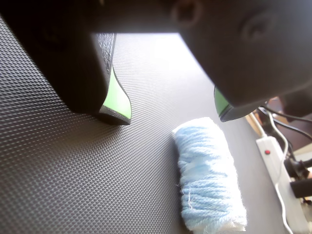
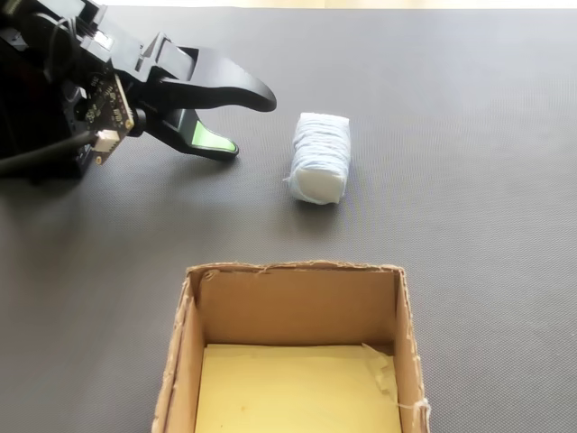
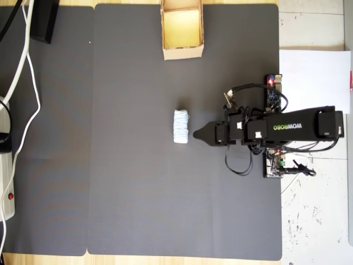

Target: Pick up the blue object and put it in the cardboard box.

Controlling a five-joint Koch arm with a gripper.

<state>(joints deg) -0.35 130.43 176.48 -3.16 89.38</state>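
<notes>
The blue object (image 1: pixel 209 178) is a pale blue yarn roll lying on the black mat, just ahead of my gripper (image 1: pixel 171 116) and slightly toward its right finger. My gripper is open, its green-padded fingers (image 1: pixel 117 100) spread wide with nothing between them. In the fixed view the gripper (image 2: pixel 248 126) hovers low at the left, a short gap from the roll (image 2: pixel 320 158). The cardboard box (image 2: pixel 297 302) stands open at the bottom of that view with a yellowish floor. From overhead the roll (image 3: pixel 181 126) lies mid-mat, the gripper (image 3: pixel 196 134) just to its right, and the box (image 3: pixel 182 53) at the top edge.
A white power strip (image 3: pixel 7 182) with white cables (image 3: pixel 25 66) lies off the mat's left edge, and shows in the wrist view as the power strip (image 1: pixel 273 156). A black item (image 3: pixel 44 19) sits top left. The arm's base and boards (image 3: pixel 273 160) stand at the mat's right edge.
</notes>
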